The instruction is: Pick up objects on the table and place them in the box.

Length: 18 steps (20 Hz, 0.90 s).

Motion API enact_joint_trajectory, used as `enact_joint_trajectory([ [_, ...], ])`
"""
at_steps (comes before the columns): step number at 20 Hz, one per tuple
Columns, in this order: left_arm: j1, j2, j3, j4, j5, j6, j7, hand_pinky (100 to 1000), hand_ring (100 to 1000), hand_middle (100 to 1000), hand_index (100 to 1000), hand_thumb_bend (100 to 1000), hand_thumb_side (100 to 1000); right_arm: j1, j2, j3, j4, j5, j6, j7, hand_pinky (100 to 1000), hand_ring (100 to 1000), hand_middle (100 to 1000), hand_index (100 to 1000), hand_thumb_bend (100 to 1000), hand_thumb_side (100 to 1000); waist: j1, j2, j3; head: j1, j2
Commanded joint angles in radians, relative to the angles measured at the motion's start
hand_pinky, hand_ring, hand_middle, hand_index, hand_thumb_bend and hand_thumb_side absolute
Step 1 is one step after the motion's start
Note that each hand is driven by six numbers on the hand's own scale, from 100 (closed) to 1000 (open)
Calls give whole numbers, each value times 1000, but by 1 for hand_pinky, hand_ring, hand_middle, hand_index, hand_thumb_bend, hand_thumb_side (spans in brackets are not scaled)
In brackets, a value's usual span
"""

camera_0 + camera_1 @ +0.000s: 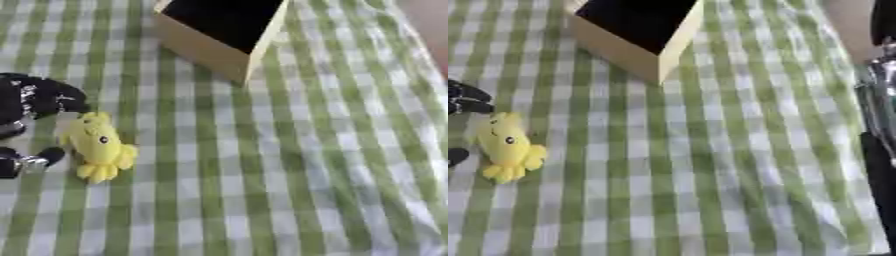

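1. One yellow plush toy lies on the green-and-white checked tablecloth, at the middle left of the frame. It has a small dark eye and stubby limbs, and its lower end splays toward the bottom of the frame.
2. Your left hand comes in from the left edge, black with silver parts. Its fingers curve above the toy's upper end, and a lower digit reaches in at the toy's left side. The hand brackets the toy from the left, its fingers spread apart — nothing is in its hold. Whether any fingertip touches the plush cannot be made out.
3. The box stands at the top centre of the frame, well apart from the toy. Its walls are tan and its inside looks black; one corner points toward the bottom of the frame.
4. In the right eye view, your right arm shows along the right edge as a dark and silver shape — its hand cannot be made out.
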State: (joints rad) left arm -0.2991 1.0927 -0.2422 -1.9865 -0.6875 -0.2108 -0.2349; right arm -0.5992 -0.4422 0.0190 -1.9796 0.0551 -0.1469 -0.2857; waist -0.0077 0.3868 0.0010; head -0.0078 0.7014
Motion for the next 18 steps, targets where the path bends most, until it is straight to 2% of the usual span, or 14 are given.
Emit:
enact_joint_trajectory([
  [1,-10,33,20,-13,-8,2,6,722,832,817,888,343,100,-21,-34,-2,-20,-3,2,1,782,714,650,801,100,828,2,-18,2,19,-24],
  [8,-21,33,18,-13,-18,1,5,725,835,819,891,348,100,-30,-41,1,-20,-4,1,3,783,715,650,802,100,830,2,-19,3,34,-54],
  [18,-67,22,-25,-13,-24,11,-49,722,834,820,895,402,100,-34,-33,3,-20,-7,-1,4,782,714,649,801,100,832,2,-20,-3,37,-61],
])
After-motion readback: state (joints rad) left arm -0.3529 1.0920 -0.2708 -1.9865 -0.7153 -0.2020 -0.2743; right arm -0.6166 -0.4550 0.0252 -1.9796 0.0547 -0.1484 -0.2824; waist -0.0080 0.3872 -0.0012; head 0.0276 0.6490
